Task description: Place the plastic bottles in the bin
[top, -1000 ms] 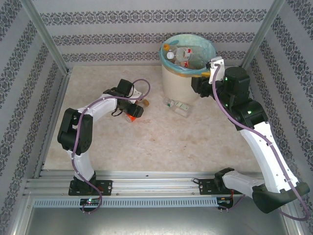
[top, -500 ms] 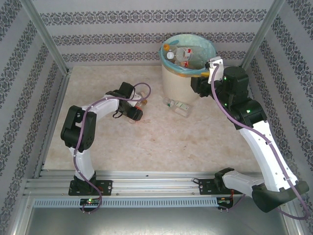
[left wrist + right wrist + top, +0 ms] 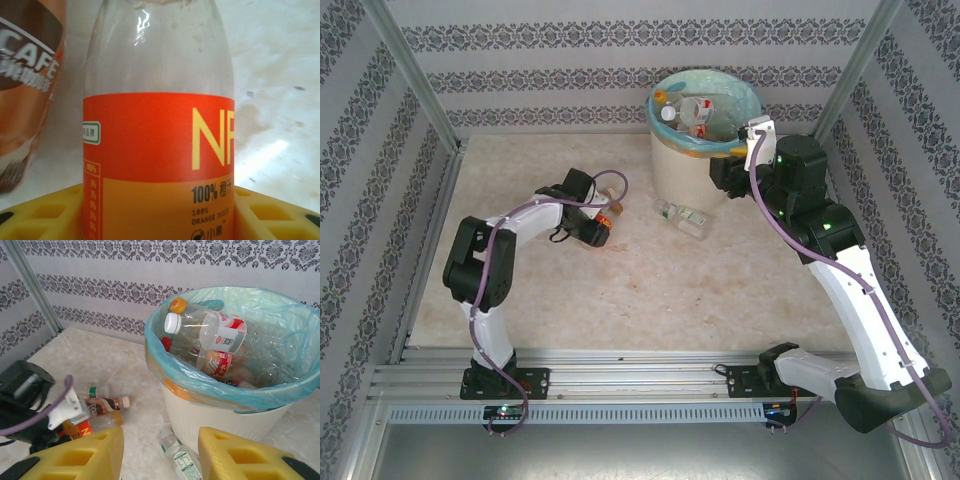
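A: Left gripper (image 3: 600, 226)?
B: Clenched on the orange bottle (image 3: 159, 140), which lies on the table (image 3: 620, 290) beside a coffee bottle (image 3: 25, 90).
A: And the right gripper (image 3: 161, 442)?
B: Partly open, holding nothing, poised beside the bin (image 3: 200, 386). Several bottles (image 3: 210, 332) lie inside it, and a clear bottle (image 3: 682, 217) lies on the table at its foot.
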